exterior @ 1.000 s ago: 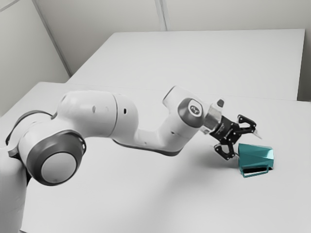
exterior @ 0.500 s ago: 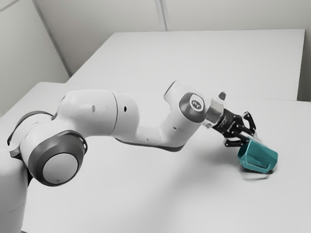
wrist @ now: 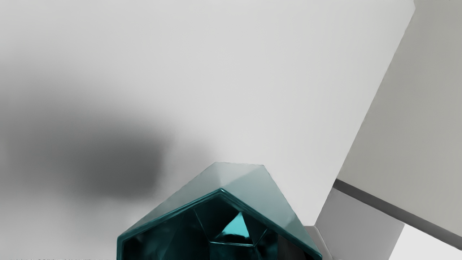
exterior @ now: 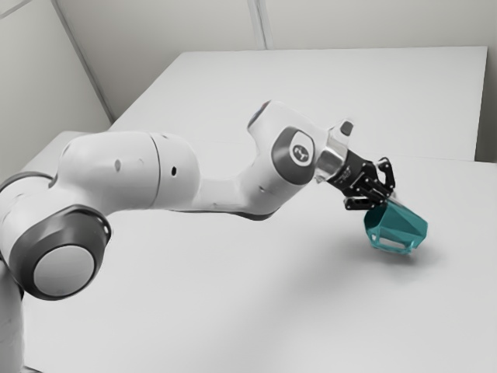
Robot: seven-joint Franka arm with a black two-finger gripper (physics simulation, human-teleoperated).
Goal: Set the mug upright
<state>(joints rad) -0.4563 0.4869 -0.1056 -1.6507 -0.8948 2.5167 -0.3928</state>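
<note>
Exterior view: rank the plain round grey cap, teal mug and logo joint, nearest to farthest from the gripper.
1. Teal mug: right at the gripper, tilted.
2. Logo joint: back along the arm, toward the exterior view's left.
3. Plain round grey cap: low at the exterior view's left.

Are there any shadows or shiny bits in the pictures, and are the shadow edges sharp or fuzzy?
Wrist view: a dark, fuzzy-edged shadow on the table, and a bright turquoise glint inside the mug; exterior view: a soft shadow patch by the mug, and a fainter, broader smudge on the table.
</note>
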